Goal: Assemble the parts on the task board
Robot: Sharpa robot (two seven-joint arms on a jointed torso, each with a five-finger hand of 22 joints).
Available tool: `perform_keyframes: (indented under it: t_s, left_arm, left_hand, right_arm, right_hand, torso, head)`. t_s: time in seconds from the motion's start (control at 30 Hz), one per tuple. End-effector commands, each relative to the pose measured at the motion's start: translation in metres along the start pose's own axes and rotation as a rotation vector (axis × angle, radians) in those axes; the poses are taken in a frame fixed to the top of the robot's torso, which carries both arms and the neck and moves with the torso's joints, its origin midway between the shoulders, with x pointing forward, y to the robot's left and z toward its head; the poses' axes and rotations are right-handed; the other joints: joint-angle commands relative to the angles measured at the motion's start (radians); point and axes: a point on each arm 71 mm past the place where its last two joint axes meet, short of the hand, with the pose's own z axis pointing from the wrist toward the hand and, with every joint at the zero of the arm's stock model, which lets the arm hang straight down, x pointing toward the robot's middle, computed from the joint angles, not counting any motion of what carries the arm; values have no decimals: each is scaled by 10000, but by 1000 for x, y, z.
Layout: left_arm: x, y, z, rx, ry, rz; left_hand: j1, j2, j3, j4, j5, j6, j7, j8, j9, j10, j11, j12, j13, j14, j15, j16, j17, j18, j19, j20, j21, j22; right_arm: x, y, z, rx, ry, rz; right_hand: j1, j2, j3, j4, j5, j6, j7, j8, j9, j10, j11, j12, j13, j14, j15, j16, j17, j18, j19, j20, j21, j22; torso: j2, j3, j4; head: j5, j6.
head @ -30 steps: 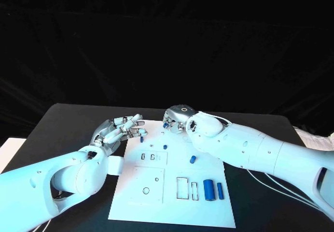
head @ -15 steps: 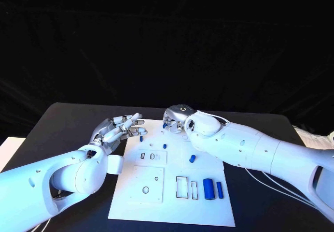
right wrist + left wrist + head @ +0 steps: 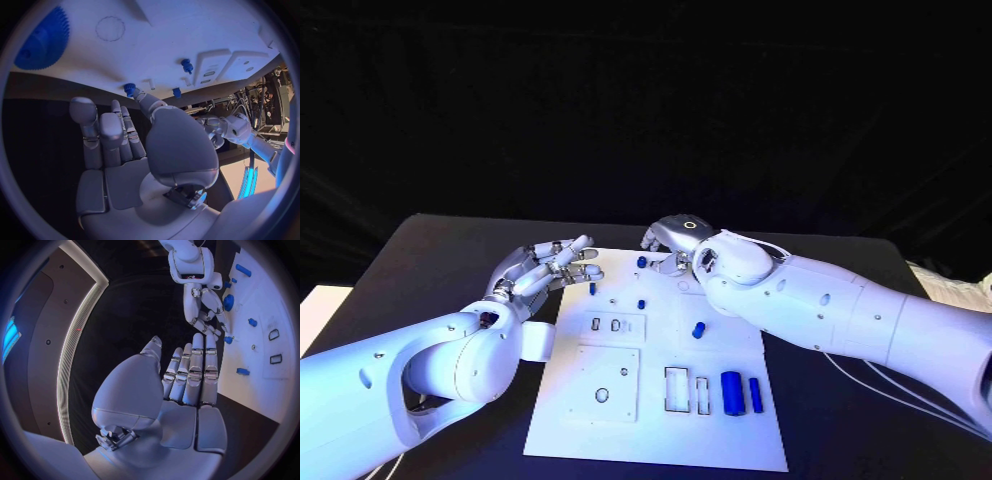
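Observation:
The white task board (image 3: 733, 440) lies in the middle of the black table. My left hand (image 3: 548, 268) hovers at its far left corner, fingers (image 3: 195, 365) straight and spread, holding nothing. My right hand (image 3: 678, 243) is over the board's far edge with its fingers (image 3: 100, 135) extended; one fingertip (image 3: 142, 98) sits against a small blue part (image 3: 129, 88), which also shows in the head view (image 3: 640, 262). A blue gear (image 3: 44, 45) lies on the board near that hand. More blue parts stand or lie on the board: a peg (image 3: 591, 288), a peg (image 3: 642, 302), a short cylinder (image 3: 700, 328).
Two long blue cylinders (image 3: 731, 387) (image 3: 756, 394) lie at the board's near right, beside empty rectangular slots (image 3: 678, 388). A raised block with oval holes (image 3: 610, 325) sits left of centre. My right forearm (image 3: 848, 310) crosses the board's right side.
My right hand has shifted slightly to the right, beside the small blue part at the board's far edge. The left hand has hardly moved.

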Motion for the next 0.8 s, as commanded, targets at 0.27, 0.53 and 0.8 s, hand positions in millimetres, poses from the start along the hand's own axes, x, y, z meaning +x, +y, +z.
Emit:
perform_keyframes:
  t_s: [0.27,0.53,0.8]
  left_arm:
    - [-1,-3,-1,180,254,45]
    - [-2,-3,-2,193,285,58]
    - [-2,-3,-2,185,294,58]
  left_hand:
    - [-5,84,-25,-52,-39,5,133,-69,-4,3,53,-40,-5,9,52,-52,17,109,-24,84,-42,-21]
    - [0,81,-26,-58,-39,6,132,-70,-3,3,53,-42,-5,7,53,-56,19,109,-25,84,-44,-23]
    - [10,81,-25,-69,-38,12,129,-69,-2,8,51,-44,-3,4,54,-66,24,109,-29,85,-49,-27]
  right_arm:
    - [-31,-51,-53,1612,161,2246]
    - [-30,-86,-77,2745,1247,2461]
    - [-18,-90,-79,3037,1672,1791]
  right_hand:
    - [-90,-455,-524,294,476,-53,-320,7,-21,3050,-603,1784,1192,523,-493,1593,2111,-341,1150,-471,1654,2494]
    - [242,-217,-2375,1194,787,-419,-311,108,41,2419,-624,8053,8155,641,-527,2754,3716,-603,1519,-446,2635,3961]
    - [446,-97,-2835,1723,849,-488,-259,153,79,2724,-523,10245,10562,721,-397,3144,4363,-641,1613,-424,2910,4409]
  torso:
    - [-71,6,-244]
    - [-82,0,-317]
    - [-63,-13,-287]
  head:
    - [-85,104]
    - [-161,118]
    - [-201,104]
